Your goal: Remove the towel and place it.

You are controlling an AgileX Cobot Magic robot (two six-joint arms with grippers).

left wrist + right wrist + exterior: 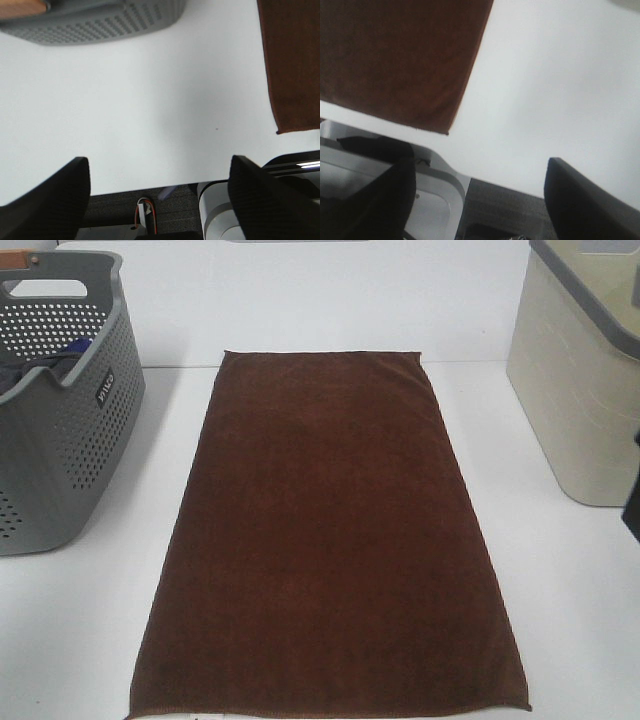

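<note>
Brown towel (330,540) flat, bare table (580,590) either side, both grippers' fingers (55,200) spread wide

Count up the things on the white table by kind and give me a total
Towels: 1, the dark brown rectangular terry towel, spread flat.
Baskets or bins: 2, the grey perforated plastic basket and the beige plastic bin with a grey rim.
Other cloth: 1, a blue cloth lying inside the grey basket.
Total: 4
</note>
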